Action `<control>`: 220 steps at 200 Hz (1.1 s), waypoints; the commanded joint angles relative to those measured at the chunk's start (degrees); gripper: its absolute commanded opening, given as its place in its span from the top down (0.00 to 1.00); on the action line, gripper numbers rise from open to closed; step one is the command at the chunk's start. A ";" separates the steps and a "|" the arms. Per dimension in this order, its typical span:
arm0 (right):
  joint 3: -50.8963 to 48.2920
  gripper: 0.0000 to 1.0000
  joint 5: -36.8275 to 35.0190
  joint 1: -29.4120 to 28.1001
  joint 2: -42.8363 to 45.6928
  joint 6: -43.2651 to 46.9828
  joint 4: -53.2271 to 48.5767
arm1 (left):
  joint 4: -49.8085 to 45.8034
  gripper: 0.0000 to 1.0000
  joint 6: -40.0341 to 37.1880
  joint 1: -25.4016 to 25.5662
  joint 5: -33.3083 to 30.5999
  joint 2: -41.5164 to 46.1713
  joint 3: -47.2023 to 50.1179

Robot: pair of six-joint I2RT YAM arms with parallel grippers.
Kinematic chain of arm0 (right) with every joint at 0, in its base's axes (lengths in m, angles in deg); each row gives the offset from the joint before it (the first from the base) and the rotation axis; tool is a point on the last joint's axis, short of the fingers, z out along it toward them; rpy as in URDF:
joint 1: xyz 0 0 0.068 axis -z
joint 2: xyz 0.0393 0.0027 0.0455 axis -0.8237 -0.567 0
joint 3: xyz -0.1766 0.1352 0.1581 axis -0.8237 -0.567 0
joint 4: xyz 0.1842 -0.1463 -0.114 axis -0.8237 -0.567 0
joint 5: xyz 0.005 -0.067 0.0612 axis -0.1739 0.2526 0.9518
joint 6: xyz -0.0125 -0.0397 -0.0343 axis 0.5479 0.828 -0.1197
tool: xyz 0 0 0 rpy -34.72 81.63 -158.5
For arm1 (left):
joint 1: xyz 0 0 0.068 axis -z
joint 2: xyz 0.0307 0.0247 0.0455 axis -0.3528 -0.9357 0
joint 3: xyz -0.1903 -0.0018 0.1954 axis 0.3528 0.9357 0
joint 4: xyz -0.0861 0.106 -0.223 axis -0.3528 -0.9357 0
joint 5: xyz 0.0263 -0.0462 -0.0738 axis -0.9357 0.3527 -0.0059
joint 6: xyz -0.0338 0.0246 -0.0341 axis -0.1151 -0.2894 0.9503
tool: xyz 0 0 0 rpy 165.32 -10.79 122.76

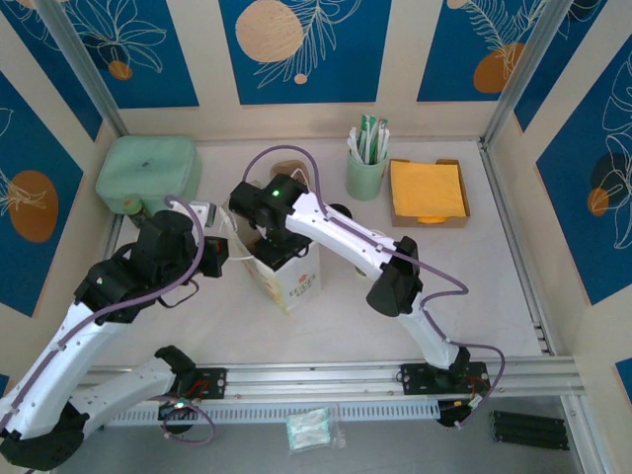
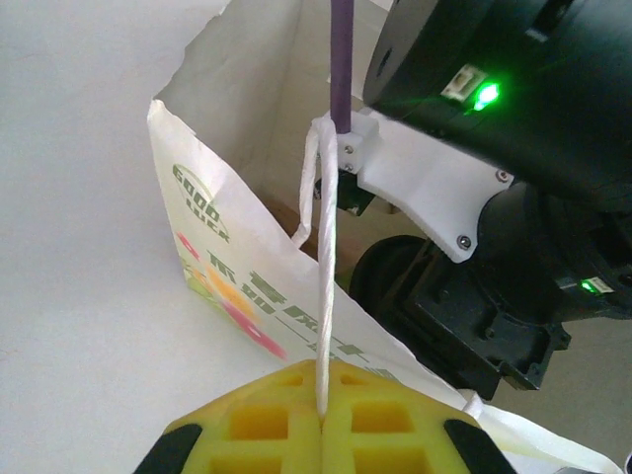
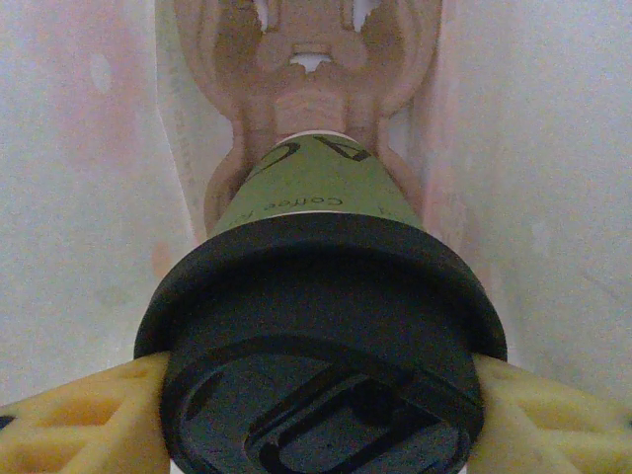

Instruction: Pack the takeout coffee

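Top view: a white paper bag point(image 1: 293, 281) stands at the table's centre. The left arm point(image 1: 158, 259) reaches in from 7 o'clock to the bag's 9 o'clock side. The right arm point(image 1: 346, 237) curves in from 5 o'clock and dips its wrist into the bag's mouth. A mint-green cup point(image 1: 366, 176) of sachets sits at the bag's 1 o'clock, with a tray of orange napkins point(image 1: 428, 190) beside it, both well apart from the work.

Left wrist view: the left gripper point(image 2: 323, 420) has its yellow fingers pressed together on the bag's white string handle point(image 2: 321, 286), which runs taut toward 12 o'clock. This pull likely holds the bag upright and its mouth spread for loading.

Right wrist view: the right gripper point(image 3: 321, 415) is clamped on the takeout coffee point(image 3: 316, 197), with yellow fingers at 8 and 4 o'clock pinching the sides of the black lid point(image 3: 321, 326). The cup hangs upright inside the bag, with white walls on both sides. Its base points toward a brownish shaped insert point(image 3: 306, 59) at 12 o'clock, on the bag's floor. Whether the base touches it I cannot tell. Gripping near the rim probably lets the cup go down base first.
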 commanded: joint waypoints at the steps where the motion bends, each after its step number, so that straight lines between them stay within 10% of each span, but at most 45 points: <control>1: 0.97 0.39 -0.17 0.05 3.69 -1.10 -10.41 | 0.09 1.00 -0.30 -0.45 0.97 0.06 -1.50; 220: -4.86 0.40 -0.69 -1.37 4.68 -0.42 -10.34 | 0.06 1.00 -0.05 -0.45 0.61 -0.02 -1.32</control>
